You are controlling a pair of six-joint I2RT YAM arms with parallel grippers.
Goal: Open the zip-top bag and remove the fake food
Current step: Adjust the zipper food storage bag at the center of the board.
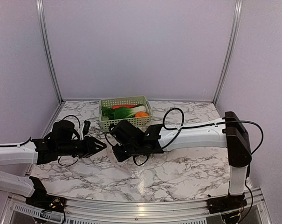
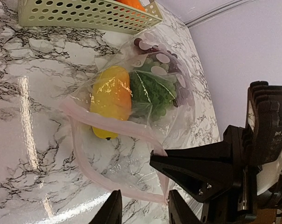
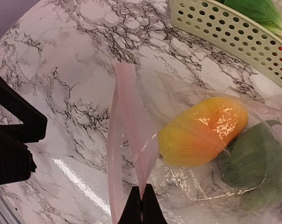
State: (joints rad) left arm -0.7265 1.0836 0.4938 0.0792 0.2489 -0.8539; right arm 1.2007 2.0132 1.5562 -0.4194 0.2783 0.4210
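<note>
From above, the two arms meet over the marble table (image 1: 178, 172), just in front of a pale green basket (image 1: 125, 122) that holds some of the fake food (image 1: 123, 113): a green leafy piece with red and orange ones beside it. The left gripper (image 1: 102, 145) and the right gripper (image 1: 115, 154) point toward each other, tips close together; a clear plastic bag shows faintly beneath them. In the left wrist view, the zip-top bag (image 2: 175, 116) rests on the marble near the basket, its mouth held up and parted so that the pink zip strip (image 2: 108, 125) forms a loop. Inside, toward the closed end, sit a yellow-orange fruit (image 2: 112, 98), a green leafy piece (image 2: 152, 91) and purple grapes (image 2: 145, 46). The left pincer's fingers stand apart at the bottom edge, with the nearer run of the strip lying beyond their tips, not clamped. The right pincer reaches in from the right and nips the far run of the strip at the mouth's corner. In the right wrist view, its fingers are pressed together on the pink strip, which rises in a fold from the tips; the yellow-orange fruit and the green piece lie behind the film, the basket is at the upper right, and the left arm's black parts show at the left edge.
</note>
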